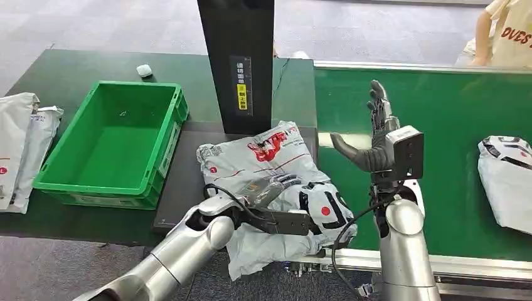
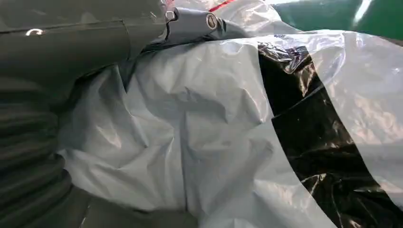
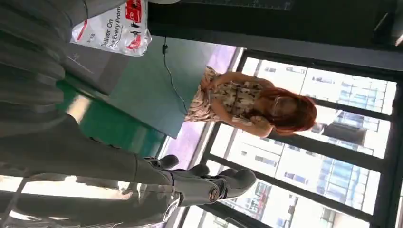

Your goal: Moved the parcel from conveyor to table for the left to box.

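Observation:
A grey-white parcel [image 1: 317, 210] with a black band and a red dot lies at the near edge where the dark table plate [image 1: 185, 182] meets the conveyor [image 1: 452, 125]. My left hand [image 1: 276, 187] holds it, fingers over its top. In the left wrist view the parcel's crumpled plastic [image 2: 204, 128] presses against the hand, with the thumb [image 2: 190, 21] along its edge. It overlaps a second parcel with red print [image 1: 263, 150], also seen as the red-print parcel [image 3: 116, 28]. My right hand [image 1: 376, 141] is raised above the belt's left end, fingers [image 3: 209, 183] spread, holding nothing.
A green crate [image 1: 113, 144] stands empty left of the plate, with more parcels [image 1: 19, 144] beyond it. A black post [image 1: 241, 63] rises behind the parcels. Another parcel [image 1: 508, 182] lies on the belt at right. A person [image 1: 508, 31] stands at the far right corner.

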Controlling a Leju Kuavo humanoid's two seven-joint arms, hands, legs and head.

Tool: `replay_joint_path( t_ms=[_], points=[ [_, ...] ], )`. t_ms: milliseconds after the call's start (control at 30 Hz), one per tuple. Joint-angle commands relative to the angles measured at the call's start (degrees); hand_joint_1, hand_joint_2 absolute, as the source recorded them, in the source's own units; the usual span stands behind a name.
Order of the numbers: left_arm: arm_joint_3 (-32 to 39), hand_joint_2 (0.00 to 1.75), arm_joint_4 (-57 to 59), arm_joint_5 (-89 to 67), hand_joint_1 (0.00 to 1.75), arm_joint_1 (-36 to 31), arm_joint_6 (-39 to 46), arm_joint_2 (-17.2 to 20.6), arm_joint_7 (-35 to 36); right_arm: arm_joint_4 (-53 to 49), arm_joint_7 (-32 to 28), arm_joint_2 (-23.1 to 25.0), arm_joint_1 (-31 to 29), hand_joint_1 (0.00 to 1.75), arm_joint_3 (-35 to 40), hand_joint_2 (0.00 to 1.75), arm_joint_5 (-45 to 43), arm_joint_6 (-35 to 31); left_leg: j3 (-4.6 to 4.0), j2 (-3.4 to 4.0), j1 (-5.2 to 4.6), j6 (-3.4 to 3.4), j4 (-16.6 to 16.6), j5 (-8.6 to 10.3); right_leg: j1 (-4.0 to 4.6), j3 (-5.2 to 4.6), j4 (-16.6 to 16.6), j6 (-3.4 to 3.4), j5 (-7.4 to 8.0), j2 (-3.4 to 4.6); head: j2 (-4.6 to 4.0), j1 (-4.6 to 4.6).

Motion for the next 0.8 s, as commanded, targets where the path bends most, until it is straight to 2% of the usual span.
replay_joint_path(
  t_ms=[33, 133, 333, 600, 633, 700, 733, 800],
  points=[
    [-0.4, 1.75, 6.6, 0.1, 1.75, -3.5, 1.7, -0.1, 0.0, 1.8, -0.3, 0.9, -0.1, 0.0, -2.1, 1.75, 0.7, -0.6, 0.25, 0.07, -0.01, 0.0, -0.1, -0.04, 0.0, 0.23, -0.1, -0.04, -0.02, 0.04, 0.0, 0.0],
    [0.3, 1.75, 5.6, -0.2, 1.75, -3.3, 2.5, -0.4, -0.3, 1.1, -0.2, 1.0, 0.3, 0.0, -2.6, 1.75, 1.0, -0.7, 0.25, 0.06, -0.01, 0.0, -0.1, -0.03, 0.0, 0.24, -0.1, -0.04, -0.02, 0.03, 0.0, 0.0],
    [4.2, 1.75, -3.5, -0.2, 1.75, -1.3, 8.2, 0.8, -2.6, -2.4, -0.2, 0.9, 3.1, 0.0, -3.8, 1.75, 1.8, -0.6, 0.15, 0.0, 0.01, -0.01, -0.1, -0.03, 0.02, 0.15, -0.1, -0.03, -0.04, -0.03, 0.0, 0.02],
    [8.3, 1.75, -28.4, 0.8, 1.75, 3.0, 17.8, 6.3, -11.2, -8.2, -0.4, -0.7, 6.9, 0.0, -6.4, 1.75, 1.1, -0.1, 0.09, 0.05, -0.01, 0.0, 0.0, -0.05, 0.0, 0.07, 0.0, -0.03, -0.05, 0.02, 0.0, 0.0],
    [8.5, 1.75, -29.5, 1.0, 1.75, 3.1, 16.9, 6.6, -11.0, -8.4, -0.4, -0.7, 7.1, 0.0, -6.5, 1.75, 1.0, 0.0, 0.02, 0.03, 0.0, 0.01, 0.0, -0.04, 0.01, 0.02, 0.0, -0.02, -0.04, 0.01, 0.0, 0.02],
    [9.8, 1.75, -34.5, -0.7, 1.75, 4.1, 21.6, 7.7, -12.2, -9.0, -0.5, -1.0, 7.3, 0.0, -7.0, 1.75, 0.6, 0.1, 0.13, 0.06, -0.01, 0.0, 0.0, -0.07, 0.0, 0.11, 0.0, -0.03, -0.07, 0.03, 0.0, 0.02],
    [10.2, 1.75, -36.3, -0.7, 1.75, 4.5, 21.4, 8.3, -12.0, -9.2, -0.5, -1.1, 7.5, 0.0, -7.3, 1.75, 0.5, 0.1, 0.24, 0.07, -0.01, 0.0, -0.1, -0.08, 0.0, 0.21, -0.1, -0.04, -0.08, 0.04, 0.0, 0.02],
    [11.7, 1.75, -40.7, -4.6, 1.75, 5.5, 26.4, 9.9, -11.9, -9.9, -0.6, -1.5, 8.2, 0.0, -7.9, 1.75, 0.2, 0.0, 0.09, 0.06, -0.01, 0.01, -0.1, -0.05, 0.0, 0.06, 0.0, -0.02, -0.04, 0.04, 0.0, 0.0]
  ],
)
